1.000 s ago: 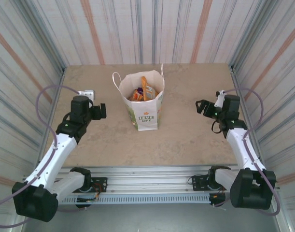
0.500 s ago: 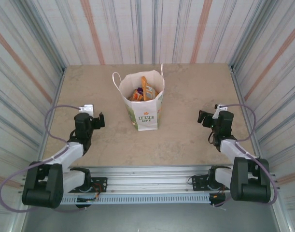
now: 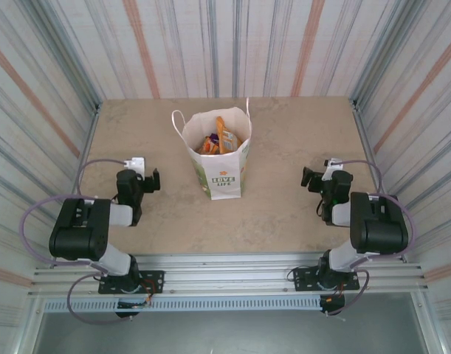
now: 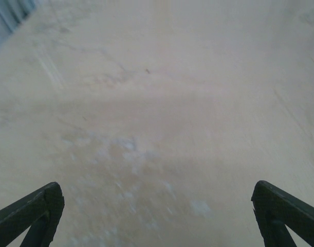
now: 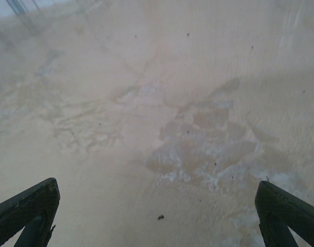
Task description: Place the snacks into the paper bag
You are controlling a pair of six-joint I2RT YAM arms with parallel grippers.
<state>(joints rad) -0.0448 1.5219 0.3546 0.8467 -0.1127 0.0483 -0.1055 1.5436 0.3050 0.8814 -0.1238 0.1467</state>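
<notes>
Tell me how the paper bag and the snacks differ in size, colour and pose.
Size: the paper bag is much bigger than the snacks, which sit inside its open top. Colour: the paper bag is white with green print; the snacks look mostly orange and yellow. Pose: the paper bag stands upright on the table; the snacks lean inside it. Shared: both are near the table's middle.
</notes>
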